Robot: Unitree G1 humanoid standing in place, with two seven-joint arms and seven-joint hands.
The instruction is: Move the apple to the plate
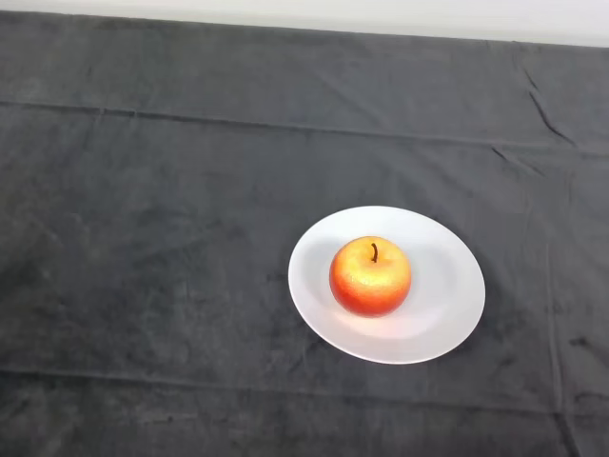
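Observation:
A red and yellow apple (pixel 370 277) stands upright, stem up, on a white plate (pixel 447 286) right of the middle of the table. The apple sits a little left of the plate's centre.
A dark cloth (pixel 152 238) with creases covers the whole table. A pale wall strip (pixel 381 14) runs along the table's far edge.

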